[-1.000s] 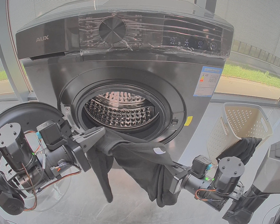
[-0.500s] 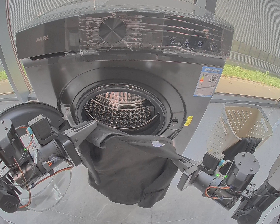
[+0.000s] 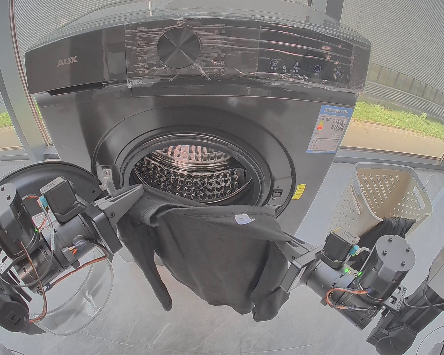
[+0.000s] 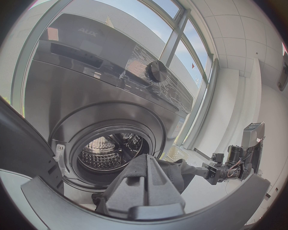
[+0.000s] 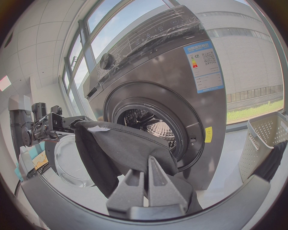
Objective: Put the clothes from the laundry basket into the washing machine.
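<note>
Left gripper (image 3: 133, 196) and right gripper (image 3: 283, 244) each pinching tight on shirt (image 3: 212, 249), holding it stretched between them just before washer (image 3: 196, 109).
Shirt's top edge sitting level with lower lip of drum (image 3: 189, 176); touching or not, cannot tell. Rest hanging outside.
Step, judging: loading shirt.
Next move calling for lifting, pushing past lip, then letting go; hanging tails risking snagging on rim.
Door (image 3: 37, 179) standing open left of washer.
Basket (image 3: 380, 195) sitting right of washer, dark cloth (image 3: 388, 233) draping over its rim.
Glossy grey floor (image 3: 197, 333) lying under washer.
Windows (image 3: 414, 57) running behind washer.
</note>
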{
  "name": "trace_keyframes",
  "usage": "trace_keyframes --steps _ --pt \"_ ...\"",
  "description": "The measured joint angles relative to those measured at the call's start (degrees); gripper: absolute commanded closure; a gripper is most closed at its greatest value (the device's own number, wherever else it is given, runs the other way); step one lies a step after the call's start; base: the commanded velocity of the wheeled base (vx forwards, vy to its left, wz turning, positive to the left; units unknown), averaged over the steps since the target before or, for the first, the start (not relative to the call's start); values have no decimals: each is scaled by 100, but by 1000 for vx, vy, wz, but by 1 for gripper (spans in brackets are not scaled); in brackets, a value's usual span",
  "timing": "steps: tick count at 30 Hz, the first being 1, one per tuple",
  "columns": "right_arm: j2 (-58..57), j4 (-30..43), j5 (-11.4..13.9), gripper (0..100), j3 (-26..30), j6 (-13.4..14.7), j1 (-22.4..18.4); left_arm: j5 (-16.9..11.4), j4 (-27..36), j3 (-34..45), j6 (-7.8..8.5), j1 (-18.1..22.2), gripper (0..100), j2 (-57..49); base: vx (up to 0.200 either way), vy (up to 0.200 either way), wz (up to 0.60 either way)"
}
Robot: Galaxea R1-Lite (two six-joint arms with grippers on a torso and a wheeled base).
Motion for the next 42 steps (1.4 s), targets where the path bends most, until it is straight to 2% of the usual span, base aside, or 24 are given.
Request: trace_keyframes --steps 7,19,25,37,38,42 --pt "-98 2 -93 100 -226 -2 1 -139 -7 46 2 127 100 -80 0 0 0" --pt "-245 0 -57 100 -361 112 1 -167 0 66 0 199 100 -254 0 0 0" --pt "-257 -5 -40 100 -379 189 1 -523 66 101 -13 380 100 -397 0 0 0" --pt "-262 -2 -51 100 -361 200 130 -642 74 226 40 518 100 -444 0 0 0" --pt "-262 -5 -52 100 -361 200 146 -695 74 258 46 518 0 -446 0 0 0" --pt "-262 0 -57 100 -372 197 191 -939 79 388 57 540 0 -449 0 0 0"
